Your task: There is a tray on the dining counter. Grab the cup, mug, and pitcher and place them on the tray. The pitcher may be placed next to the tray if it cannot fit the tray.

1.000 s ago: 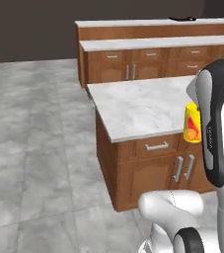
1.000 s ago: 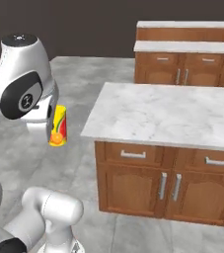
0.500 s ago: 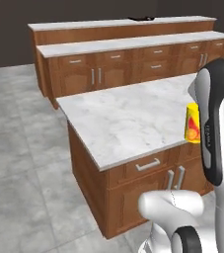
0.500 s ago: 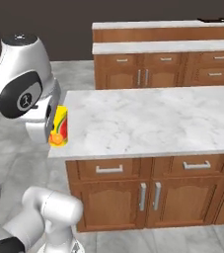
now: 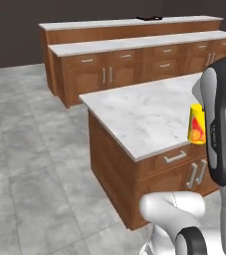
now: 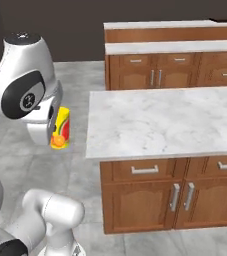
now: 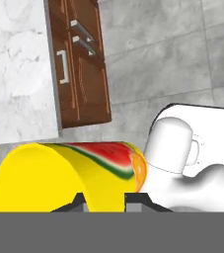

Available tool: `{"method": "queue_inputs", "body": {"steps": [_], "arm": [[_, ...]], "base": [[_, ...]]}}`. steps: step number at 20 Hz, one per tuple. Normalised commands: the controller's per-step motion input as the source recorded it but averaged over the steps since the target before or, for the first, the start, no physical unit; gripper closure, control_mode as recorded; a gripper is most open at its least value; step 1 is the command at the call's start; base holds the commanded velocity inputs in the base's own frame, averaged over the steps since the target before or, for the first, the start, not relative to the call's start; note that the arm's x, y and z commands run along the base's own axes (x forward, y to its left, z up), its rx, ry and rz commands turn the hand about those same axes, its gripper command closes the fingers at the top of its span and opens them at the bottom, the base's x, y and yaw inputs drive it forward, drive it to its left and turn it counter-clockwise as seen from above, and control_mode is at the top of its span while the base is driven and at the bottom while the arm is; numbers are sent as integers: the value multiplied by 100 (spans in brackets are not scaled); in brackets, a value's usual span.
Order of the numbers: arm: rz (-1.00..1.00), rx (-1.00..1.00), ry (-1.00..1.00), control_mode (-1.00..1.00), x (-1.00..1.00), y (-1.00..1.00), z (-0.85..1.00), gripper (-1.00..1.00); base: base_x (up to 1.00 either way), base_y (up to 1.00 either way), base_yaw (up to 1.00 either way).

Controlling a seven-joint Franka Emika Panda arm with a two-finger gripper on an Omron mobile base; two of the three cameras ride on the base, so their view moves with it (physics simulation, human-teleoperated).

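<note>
Left base view: cup [image 5: 197, 124] is seen held up in the air beside the arm, upright, in front of the near marble tabletop [image 5: 144, 112]. The tool itself is hidden behind the arm here. Drawered cabinets [image 5: 184, 169] sit under that tabletop. Two longer tabletops are stepped well beyond the cup; a small dark object [image 5: 149, 18] lies on the rear one, too small to be identified.

Right base view: cup [image 6: 61, 128] is seen tucked against the arm's wrist housing, off the tabletop's [image 6: 170, 120] short end and apart from it, above grey tiled floor [image 6: 80, 165]. The fingers are covered by the housing.

Hand view: tool [image 7: 104, 200] is closed narrow on the cup [image 7: 59, 175]; the yellow wall is pinched between the two dark fingertips [image 7: 135, 199]. The red, green and orange mark is seen on the cup's side. Past the cup, a tabletop corner [image 7: 19, 74] and brown cabinet doors [image 7: 84, 64] are seen, with floor tiles beside them.
</note>
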Motion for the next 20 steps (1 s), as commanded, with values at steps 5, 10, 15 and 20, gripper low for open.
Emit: {"method": "queue_inputs", "body": {"steps": [5, 10, 15, 20], "arm": [[0, 0, 0, 100, 0, 0, 0, 100], [0, 0, 0, 100, 0, 0, 0, 100], [0, 0, 0, 100, 0, 0, 0, 100], [0, 0, 0, 100, 0, 0, 0, 100]], "base": [[0, 100, 0], [31, 100, 0], [100, 100, 0], [77, 100, 4]]}}
